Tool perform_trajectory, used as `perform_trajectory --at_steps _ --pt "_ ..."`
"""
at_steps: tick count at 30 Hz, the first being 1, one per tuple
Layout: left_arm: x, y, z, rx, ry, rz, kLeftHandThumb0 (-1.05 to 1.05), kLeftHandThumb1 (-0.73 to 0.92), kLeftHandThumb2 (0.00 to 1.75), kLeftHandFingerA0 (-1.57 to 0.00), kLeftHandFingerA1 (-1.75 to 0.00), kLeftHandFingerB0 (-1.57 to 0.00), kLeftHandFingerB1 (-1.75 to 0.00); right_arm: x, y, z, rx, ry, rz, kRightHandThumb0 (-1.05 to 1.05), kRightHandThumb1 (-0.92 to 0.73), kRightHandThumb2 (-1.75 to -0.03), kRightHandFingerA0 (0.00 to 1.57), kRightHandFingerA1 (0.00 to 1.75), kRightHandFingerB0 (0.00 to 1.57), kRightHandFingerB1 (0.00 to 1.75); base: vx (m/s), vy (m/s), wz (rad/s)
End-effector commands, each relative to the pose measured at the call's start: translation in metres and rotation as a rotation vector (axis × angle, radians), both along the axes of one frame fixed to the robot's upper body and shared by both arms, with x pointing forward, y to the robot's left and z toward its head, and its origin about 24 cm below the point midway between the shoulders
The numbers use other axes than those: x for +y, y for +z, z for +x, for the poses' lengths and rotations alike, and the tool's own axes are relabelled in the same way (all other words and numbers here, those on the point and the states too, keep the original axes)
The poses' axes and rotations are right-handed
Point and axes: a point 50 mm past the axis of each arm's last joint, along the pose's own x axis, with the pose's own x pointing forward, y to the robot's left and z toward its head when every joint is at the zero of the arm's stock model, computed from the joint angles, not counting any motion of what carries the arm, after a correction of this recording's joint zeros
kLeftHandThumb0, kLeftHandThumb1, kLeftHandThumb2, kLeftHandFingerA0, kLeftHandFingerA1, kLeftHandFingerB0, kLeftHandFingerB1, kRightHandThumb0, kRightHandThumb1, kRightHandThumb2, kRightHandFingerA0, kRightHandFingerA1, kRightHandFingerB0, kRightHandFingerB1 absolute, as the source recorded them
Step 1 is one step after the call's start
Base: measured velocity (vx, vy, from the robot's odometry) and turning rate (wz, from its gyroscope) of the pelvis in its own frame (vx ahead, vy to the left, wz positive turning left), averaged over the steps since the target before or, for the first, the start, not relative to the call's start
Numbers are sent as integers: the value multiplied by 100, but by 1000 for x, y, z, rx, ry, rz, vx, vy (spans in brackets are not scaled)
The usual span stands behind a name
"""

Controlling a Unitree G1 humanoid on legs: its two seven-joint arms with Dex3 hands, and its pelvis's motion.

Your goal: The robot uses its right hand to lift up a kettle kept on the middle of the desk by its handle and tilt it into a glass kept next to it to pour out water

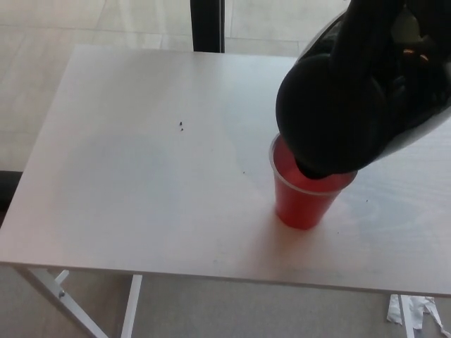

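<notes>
Head view: dark rounded kettle (338,105) tipped steeply, spout end dipping just inside the rim of the red plastic cup (304,196) on the white table (141,183). Right robot hand is lost in the dark mass at upper right, so grip state can't be told; the cup sits below and left of that area. No stream visible. To pour well: keep spout centred over the cup, tilt slowly, don't nudge the rim. Left robot hand out of frame.

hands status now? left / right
Left: not in view.
Right: merges with the dark mass of the black kettle tilted over the red cup; grip cannot be told.
</notes>
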Motion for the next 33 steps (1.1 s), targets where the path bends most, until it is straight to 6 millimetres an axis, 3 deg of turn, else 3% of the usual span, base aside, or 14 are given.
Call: perform_trajectory --at_steps 1,2,4,5,10,11,13,14,17,19,21,22,24,33 --pt "7 7 -3 2 -5 30 -82 82 64 -48 -49 -31 -36 0 -5 -1 11 8 -14 -19 -40 -114 98 175 74 167 0 0 0" --pt "7 7 -3 2 -13 37 -86 67 104 -44 -60 -27 -50 -3 -4 1 9 -6 -13 -19 -42 -111 99 175 71 171 0 0 0" --pt "6 7 -4 -1 -9 35 -79 63 105 -41 -60 -24 -50 -5 -4 3 16 -23 -7 -20 -44 -113 99 175 70 171 0 0 0" --pt "6 7 -4 3 -9 35 -83 82 65 -47 -49 -30 -36 -8 -3 5 10 -41 -11 -20 -45 -107 99 175 75 162 0 0 0" --pt "6 7 -4 5 -31 44 -84 83 65 -46 -51 -29 -38 -22 -7 16 34 -117 6 -17 -45 -94 96 175 70 169 0 0 0" --pt "6 7 -5 7 -19 35 -84 83 66 -47 -51 -31 -37 -31 -7 20 71 -161 16 -20 -49 -83 99 175 90 107 0 0 0" --pt "6 6 -7 7 -14 33 -84 82 67 -46 -50 -31 -37 -34 -8 22 83 -174 26 -19 -50 -83 98 175 87 117 0 0 0" --pt "7 6 -7 8 -13 34 -83 84 65 -47 -50 -31 -36 -39 -9 24 94 -192 34 -16 -47 -92 94 175 70 159 0 0 0" --pt "7 6 -7 10 0 32 -82 83 66 -47 -48 -32 -36 -50 -9 27 94 -258 41 -16 -45 -90 94 175 73 150 0 0 0" --pt "7 6 -7 1 5 26 -83 80 65 -48 -49 -31 -37 -58 -9 29 118 -289 74 -14 -49 -84 95 175 89 101 0 0 0" --pt "7 6 -7 7 -12 42 -83 83 65 -47 -49 -30 -36 -65 -8 30 139 -308 110 -20 -58 -83 96 175 80 102 0 0 0" --pt "7 6 -7 4 -13 41 -82 83 65 -45 -49 -29 -37 -66 -7 29 137 -306 115 -19 -52 -98 96 175 71 144 0 0 0" --pt "6 6 -8 5 -21 38 -82 84 65 -44 -50 -29 -37 -69 -8 26 138 -305 124 -17 -47 -103 95 175 75 166 0 0 0" --pt "5 4 -8 13 -19 39 -82 84 65 -46 -50 -30 -37 -70 -26 18 180 -322 168 -16 -46 -100 92 175 74 159 0 0 0"
